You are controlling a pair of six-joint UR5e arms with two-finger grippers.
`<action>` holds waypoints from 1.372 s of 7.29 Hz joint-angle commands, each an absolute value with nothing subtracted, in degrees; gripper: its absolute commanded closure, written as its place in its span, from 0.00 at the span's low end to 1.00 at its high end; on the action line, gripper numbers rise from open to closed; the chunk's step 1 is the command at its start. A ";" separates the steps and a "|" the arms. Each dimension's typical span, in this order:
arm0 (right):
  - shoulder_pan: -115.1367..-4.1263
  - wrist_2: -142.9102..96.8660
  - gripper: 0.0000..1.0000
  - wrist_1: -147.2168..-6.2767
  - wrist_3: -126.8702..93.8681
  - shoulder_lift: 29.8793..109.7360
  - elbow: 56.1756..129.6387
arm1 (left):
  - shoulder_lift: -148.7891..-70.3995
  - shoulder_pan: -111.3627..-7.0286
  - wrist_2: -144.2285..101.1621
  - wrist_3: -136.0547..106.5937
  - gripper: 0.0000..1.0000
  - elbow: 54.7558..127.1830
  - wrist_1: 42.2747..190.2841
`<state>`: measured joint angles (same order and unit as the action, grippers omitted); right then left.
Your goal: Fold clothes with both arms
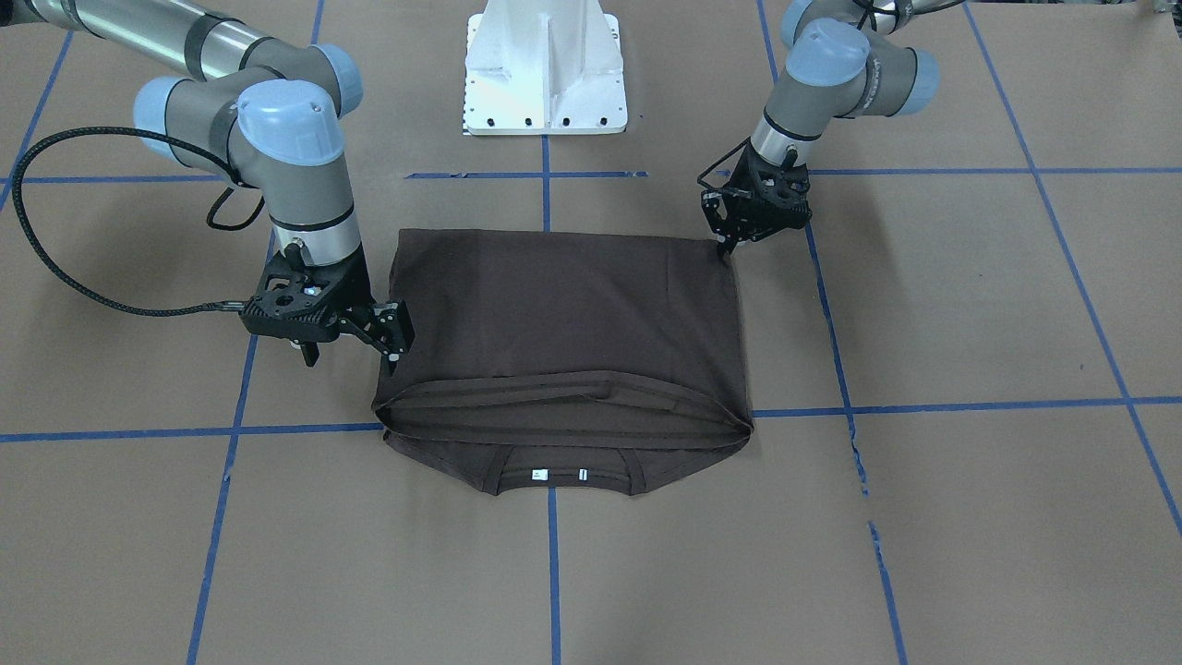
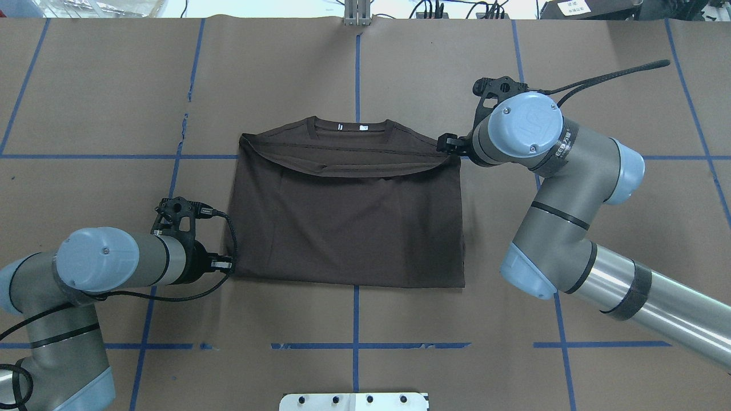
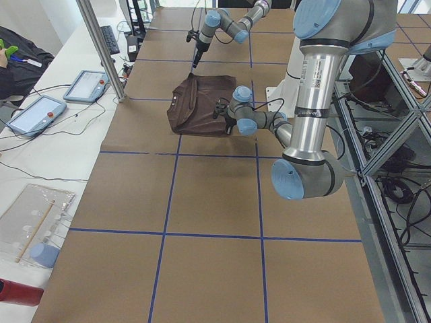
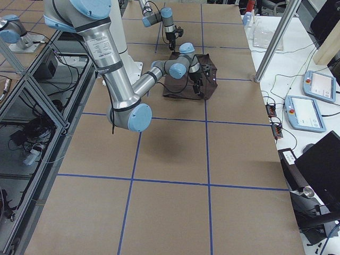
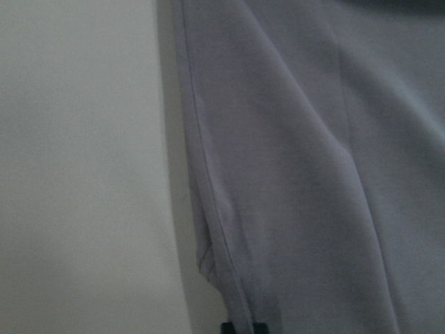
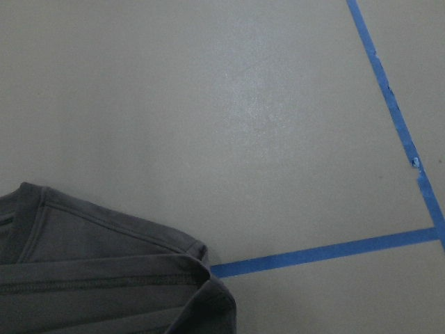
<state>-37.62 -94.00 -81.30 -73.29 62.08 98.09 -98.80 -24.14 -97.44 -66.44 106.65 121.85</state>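
The dark brown short-sleeved fabric T-shirt point(image 2: 348, 228) lies in the middle of the brown paper-covered bench point(image 2: 114, 85). It is folded once, so its hem sits just short of the round ribbed collar point(image 2: 351, 127) on the far side. The folded packet's long axis runs across the bench, from the robot's left to its right.

The black two-finger left end effector point(image 1: 727, 243) is at the near left corner, by the fold line, with the shirt lying to its right and beyond it. The right end effector point(image 1: 395, 340) is at the far right edge near the hem, with the shirt to its left. Each arm is therefore nearest its own short side, and the two sit diagonally opposite.

The left wrist slants down, its fingers aimed at the corner. The right wrist stands upright, its end effector turned sideways towards the cloth. The left is pinching fabric and the right is spread, though the dark fingertips merge with the dark cloth.
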 commanded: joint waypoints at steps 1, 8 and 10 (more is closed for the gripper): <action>-37.62 -93.61 0.00 -81.30 -73.39 62.14 98.00 | -98.35 -24.69 -97.47 -65.58 1.00 108.61 121.38; -37.62 -93.52 0.00 -81.30 -73.48 62.05 98.17 | -125.20 -51.83 -97.82 -45.28 1.00 74.34 119.79; -37.70 -92.90 0.00 -81.30 -73.56 62.05 98.44 | -133.01 -55.45 -97.47 -41.22 1.00 57.33 129.05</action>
<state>-37.64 -93.20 -81.30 -73.52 62.06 98.25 -127.18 -53.47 -97.71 -43.02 69.11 123.22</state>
